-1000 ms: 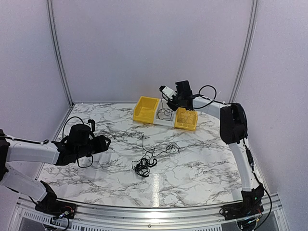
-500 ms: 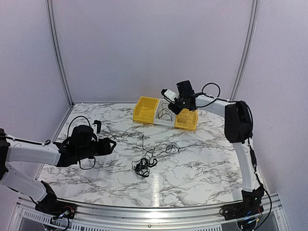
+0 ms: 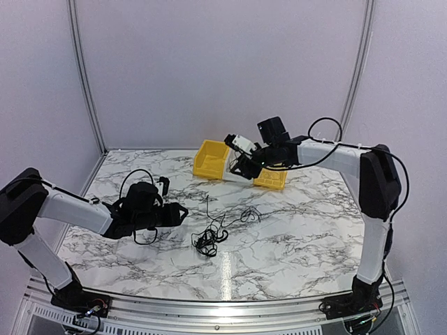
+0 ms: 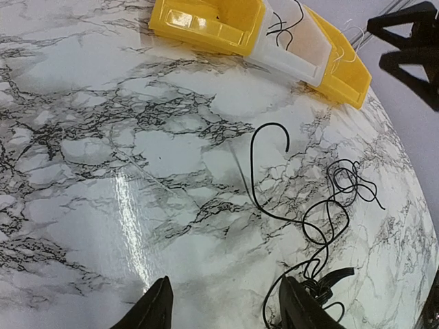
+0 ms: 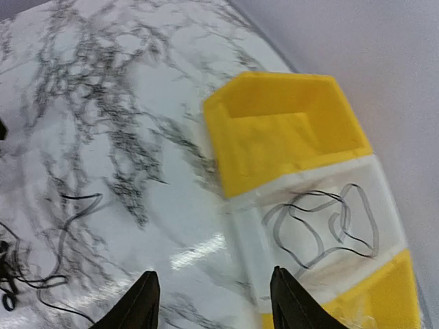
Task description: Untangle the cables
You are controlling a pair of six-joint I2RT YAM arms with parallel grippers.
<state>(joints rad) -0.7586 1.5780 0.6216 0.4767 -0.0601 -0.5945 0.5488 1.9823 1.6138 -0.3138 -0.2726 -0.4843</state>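
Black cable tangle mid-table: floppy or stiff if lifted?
Probably floppy: the black cable tangle lies in loose loops flat on the table. Likely light, the wire being thin. Strands trail from the knot, so lifting one may drag the rest.

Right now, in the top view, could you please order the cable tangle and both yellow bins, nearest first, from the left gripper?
1. cable tangle, beside the left gripper.
2. left yellow bin, far edge.
3. right yellow bin, farther right.
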